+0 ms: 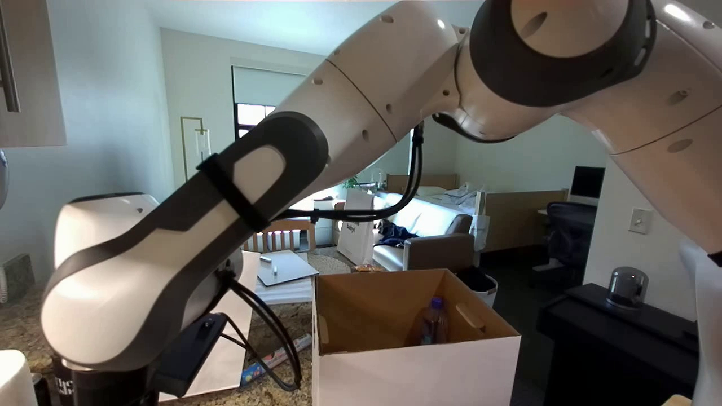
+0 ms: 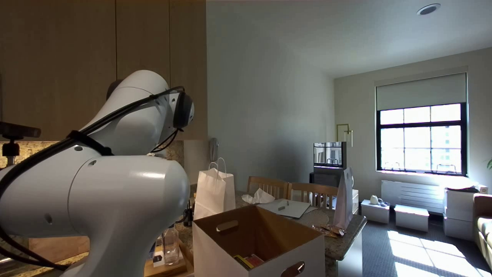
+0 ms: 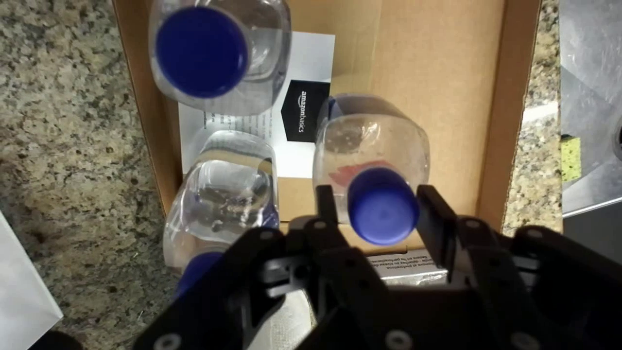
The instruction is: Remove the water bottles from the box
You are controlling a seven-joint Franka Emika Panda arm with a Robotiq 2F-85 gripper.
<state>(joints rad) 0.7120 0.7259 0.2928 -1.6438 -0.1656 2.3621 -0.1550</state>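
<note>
One bottle (image 1: 434,326) shows at right in the box (image 1: 414,372). Left of it, in the tray (image 3: 505,107), the gripper (image 3: 379,194), narrowly parted, flanks another bottle's cap (image 3: 384,211): likely the release step; next, lift clear, then fetch the box's bottle.

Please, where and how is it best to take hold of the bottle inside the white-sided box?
Probably by its narrow blue cap, from above: in an exterior view the bottle stands upright, cap uppermost, with the walls of the white-sided box around it.
</note>
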